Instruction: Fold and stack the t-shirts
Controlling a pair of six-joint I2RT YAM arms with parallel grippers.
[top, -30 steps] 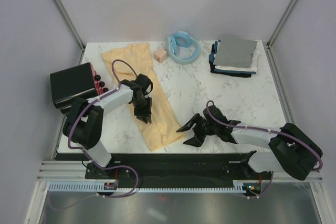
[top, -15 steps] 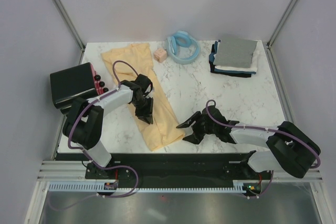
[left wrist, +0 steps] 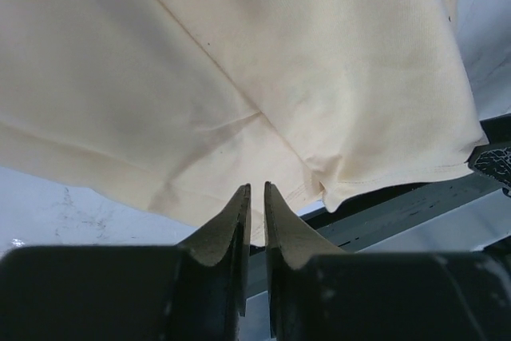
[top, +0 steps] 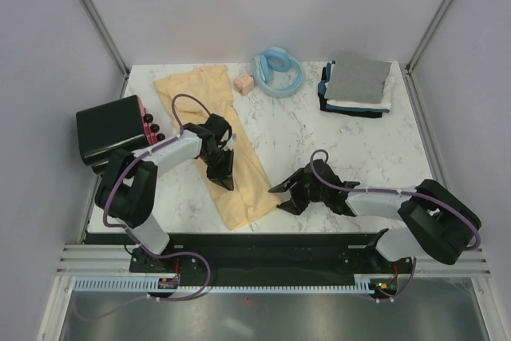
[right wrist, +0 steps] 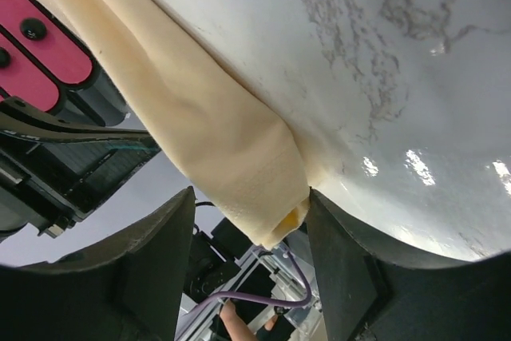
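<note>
The yellow-cream t-shirt lies lengthwise-folded — a long, creased strip.

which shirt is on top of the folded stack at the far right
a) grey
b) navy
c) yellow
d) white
a: the grey shirt lies on top, with the white shirt and the navy shirt showing at the edges under it.

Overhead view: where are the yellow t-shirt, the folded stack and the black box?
Pale yellow t-shirt (top: 204,81): overhead view, upper part.
Folded t-shirt stack (top: 359,79): overhead view, grey top shirt.
Black box (top: 110,127): overhead view, top face.
</note>
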